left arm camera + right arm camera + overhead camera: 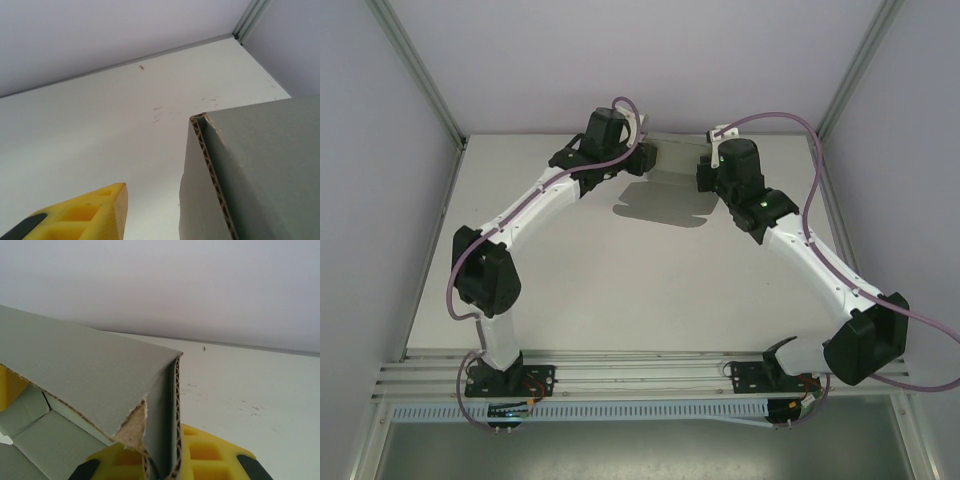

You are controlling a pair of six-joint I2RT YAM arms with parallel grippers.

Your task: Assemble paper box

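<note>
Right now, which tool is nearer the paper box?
Right. The right tool is clamped on an edge of the paper box; the left tool sits beside its opposite end, finger apart from the card.

Paper box (85, 365): grey corrugated card, folded, one edge torn. Upright wall pinched between yellow fingers (210, 452) of right tool (162, 465). White surface (250, 385) beyond, lightly scuffed; pale wall (160, 285) behind.
</note>
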